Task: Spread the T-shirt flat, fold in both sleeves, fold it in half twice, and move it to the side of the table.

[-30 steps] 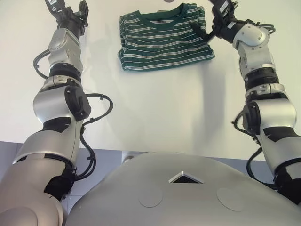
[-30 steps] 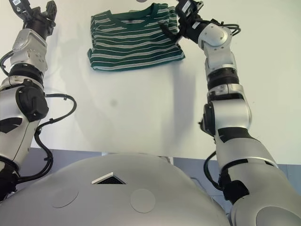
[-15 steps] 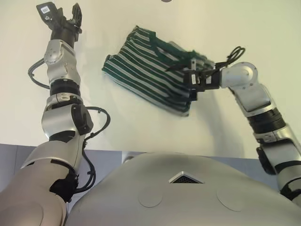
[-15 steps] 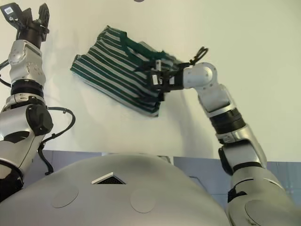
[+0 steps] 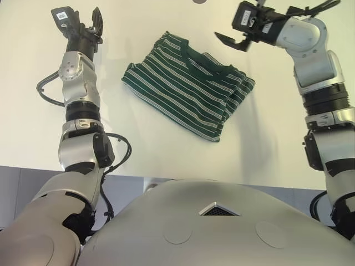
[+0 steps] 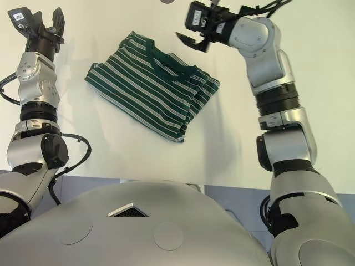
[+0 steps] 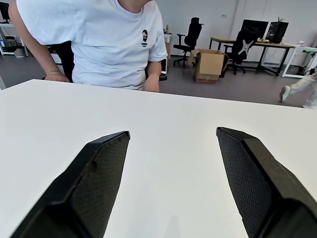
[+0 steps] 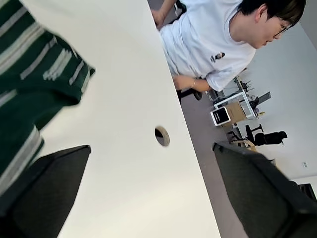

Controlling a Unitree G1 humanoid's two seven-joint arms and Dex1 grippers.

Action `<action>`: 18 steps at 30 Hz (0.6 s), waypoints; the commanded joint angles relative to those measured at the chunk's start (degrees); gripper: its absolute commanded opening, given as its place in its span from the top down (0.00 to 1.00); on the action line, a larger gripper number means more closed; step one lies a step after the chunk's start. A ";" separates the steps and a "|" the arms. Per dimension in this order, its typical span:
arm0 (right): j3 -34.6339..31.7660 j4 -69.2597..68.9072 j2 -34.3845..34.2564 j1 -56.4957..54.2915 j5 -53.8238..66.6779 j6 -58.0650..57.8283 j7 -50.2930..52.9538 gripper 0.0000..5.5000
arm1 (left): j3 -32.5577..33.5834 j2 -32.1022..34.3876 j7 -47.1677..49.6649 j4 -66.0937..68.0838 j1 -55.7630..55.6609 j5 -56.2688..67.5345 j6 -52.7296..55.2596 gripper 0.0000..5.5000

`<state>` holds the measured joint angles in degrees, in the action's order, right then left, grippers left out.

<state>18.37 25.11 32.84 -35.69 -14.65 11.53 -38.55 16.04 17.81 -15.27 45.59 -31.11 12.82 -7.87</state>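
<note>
Probably an office: swivel chairs (image 7: pixel 191 35), desks (image 7: pixel 237 42), cardboard box (image 7: pixel 211 64).

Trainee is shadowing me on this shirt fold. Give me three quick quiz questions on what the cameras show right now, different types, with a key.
1. True or false: the right gripper is shut on the T-shirt.
2. Pick one. The T-shirt is: A) spread flat with both sleeves out; B) folded and lying on the table; C) hanging from a gripper.
3. Fill in the blank: the left gripper, held off to the shirt's left and apart from it, is ____ (open or shut).

Key: 1 false, it is open and clear of the cloth; 2 B; 3 open.
</note>
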 commanded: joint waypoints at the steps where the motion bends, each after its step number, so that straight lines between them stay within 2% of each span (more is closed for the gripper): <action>1: 0.19 2.01 4.61 2.90 -1.97 4.08 -2.18 0.17 | -0.46 -0.55 0.21 0.70 -0.32 -0.46 0.51 0.41; 7: 0.58 -12.86 9.20 13.94 6.10 1.06 -16.83 0.17 | -0.49 -0.66 0.48 1.05 0.18 -0.39 0.36 0.41; 9: 1.41 -19.48 12.97 19.34 6.79 -0.33 -21.58 0.17 | -0.49 -0.73 0.60 1.26 0.13 -0.44 0.23 0.41; 12: -0.65 -33.24 19.54 27.70 14.75 -6.27 -29.73 0.17 | -0.22 -0.64 0.73 1.17 0.49 -0.30 -0.05 0.41; 15: -4.96 -36.19 22.08 26.10 19.76 -10.15 -32.49 0.17 | 0.14 -0.38 0.91 0.66 1.31 -0.17 -0.31 0.41; 18: -7.74 -37.00 18.94 20.83 23.99 -14.47 -30.98 0.17 | -0.13 -0.49 0.95 -0.27 1.05 -0.25 0.01 0.41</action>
<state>12.28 -10.17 53.40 -11.46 6.88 -0.44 -70.40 16.00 17.03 -14.52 46.62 -30.17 12.86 -8.08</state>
